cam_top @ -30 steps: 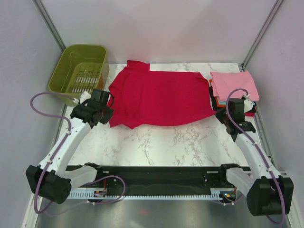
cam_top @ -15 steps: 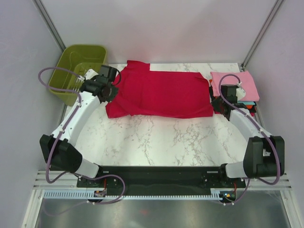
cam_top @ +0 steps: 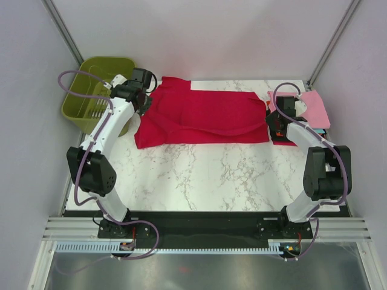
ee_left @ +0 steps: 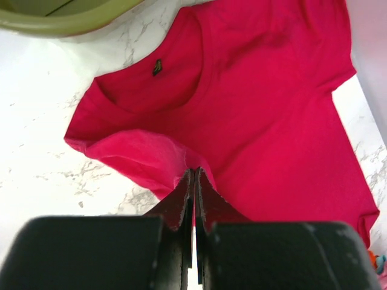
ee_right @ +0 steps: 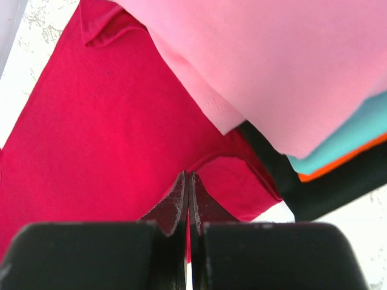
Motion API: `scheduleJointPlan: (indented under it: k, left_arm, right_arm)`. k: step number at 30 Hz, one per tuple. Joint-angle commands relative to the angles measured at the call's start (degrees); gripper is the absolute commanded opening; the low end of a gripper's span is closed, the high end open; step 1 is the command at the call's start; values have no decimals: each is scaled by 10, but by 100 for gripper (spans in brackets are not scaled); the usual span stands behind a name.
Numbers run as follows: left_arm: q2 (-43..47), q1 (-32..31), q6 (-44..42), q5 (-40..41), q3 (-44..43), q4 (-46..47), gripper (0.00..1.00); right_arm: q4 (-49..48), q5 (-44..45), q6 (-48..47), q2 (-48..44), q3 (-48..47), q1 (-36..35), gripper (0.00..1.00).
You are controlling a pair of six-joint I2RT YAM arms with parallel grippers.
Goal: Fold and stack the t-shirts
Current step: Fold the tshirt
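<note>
**Shirt [cam_top: 199, 118] pinched at both ends**

It lies across the table's [cam_top: 211, 175] far half, with open marble in front. The left gripper [ee_left: 193, 179] is pressed together on its edge beside the basket [cam_top: 91, 81]. The right gripper [ee_right: 187, 181] nips its hem, tight against the pink-topped stack [cam_top: 315, 109].

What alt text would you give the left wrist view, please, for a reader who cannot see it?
The left gripper, shut, pinches a folded-over edge of a crimson t-shirt spread on a marble table. The neckline with its small dark label lies upper left; an olive-green basket rim shows above it.
</note>
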State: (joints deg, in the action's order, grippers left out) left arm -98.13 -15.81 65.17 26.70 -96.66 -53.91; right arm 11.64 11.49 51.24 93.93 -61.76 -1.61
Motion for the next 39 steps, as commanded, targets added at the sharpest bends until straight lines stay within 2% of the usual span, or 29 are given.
scheduleJointPlan:
  k: [1,8,13,15,16,17,18,19,20,24,31,35,39]
  left_arm:
    - [-37,5,-21,26,-48,4,2]
    - [-89,17,-22,18,-86,4,2]
    - [-133,32,-38,12,-144,7,2]
    - [-168,39,-49,5,-194,9,2]
    - [-181,46,-58,-7,-213,11,11]
    - [-194,48,-71,-16,-249,17,26]
    - [-223,50,-86,-23,-272,22,51]
    - [-234,52,-107,-26,-290,16,89]
    - [-240,53,-110,-27,-304,17,99]
    - [-221,53,-117,-28,-279,17,99]
    - [-96,48,-80,-76,-121,18,91]
    - [-27,41,-28,-94,33,19,89]
    - [24,32,5,-110,141,34,86]
  right_arm:
    - [-23,16,10,18,-32,2,0]
    - [-47,15,26,57,-54,1,0]
    - [-50,29,37,88,-92,1,0]
    - [-50,39,37,108,-119,1,6]
    - [-50,39,36,115,-127,1,14]
    - [-51,41,34,126,-140,1,46]
    - [-54,38,33,129,-144,1,67]
    - [-59,36,31,130,-144,1,75]
    - [-71,32,28,127,-137,1,79]
    - [-82,42,9,90,-108,-13,77]
    - [-81,52,-13,-38,13,-36,53]
    - [-79,70,-24,-108,89,-42,51]
    - [-74,86,-24,-150,148,-41,52]
